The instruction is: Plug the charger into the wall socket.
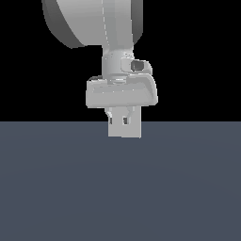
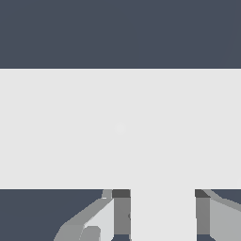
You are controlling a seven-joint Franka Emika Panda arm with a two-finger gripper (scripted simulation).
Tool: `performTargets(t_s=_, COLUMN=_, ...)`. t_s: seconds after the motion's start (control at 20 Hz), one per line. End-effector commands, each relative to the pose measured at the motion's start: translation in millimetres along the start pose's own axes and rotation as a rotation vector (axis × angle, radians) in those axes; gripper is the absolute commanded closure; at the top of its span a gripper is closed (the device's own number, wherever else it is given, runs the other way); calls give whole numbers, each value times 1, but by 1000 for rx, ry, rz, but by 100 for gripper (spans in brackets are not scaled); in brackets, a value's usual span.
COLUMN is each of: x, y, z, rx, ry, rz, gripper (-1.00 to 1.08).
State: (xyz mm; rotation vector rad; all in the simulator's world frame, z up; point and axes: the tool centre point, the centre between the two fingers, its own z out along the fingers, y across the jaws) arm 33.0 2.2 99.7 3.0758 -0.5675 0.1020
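The pincer (image 1: 124, 123) is hanging from the arm (image 1: 113, 42) over the worktop (image 1: 70, 188), near the middle of the exterior view. The charger (image 1: 124, 129) is sitting between the fingers (image 1: 111, 115), just below the pincer's body. In the wrist view, the charger (image 2: 162, 214) is standing between the two finger pads (image 2: 121, 212), touching both, and the wall socket (image 2: 70, 127) is standing upright straight beyond it, spanning the whole width of that picture. Whether charger and socket are touching cannot be told. The worktop (image 2: 117, 33) is stretching on behind the socket.
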Motion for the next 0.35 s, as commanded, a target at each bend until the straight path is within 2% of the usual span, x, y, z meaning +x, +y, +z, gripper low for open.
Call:
performTargets(t_s=0.0, x=7, y=0, z=0, rx=0, ry=0, rz=0, gripper=108)
performTargets(t_s=0.3, x=12, y=-1, z=1, rx=0, ry=0, rz=0, gripper=108)
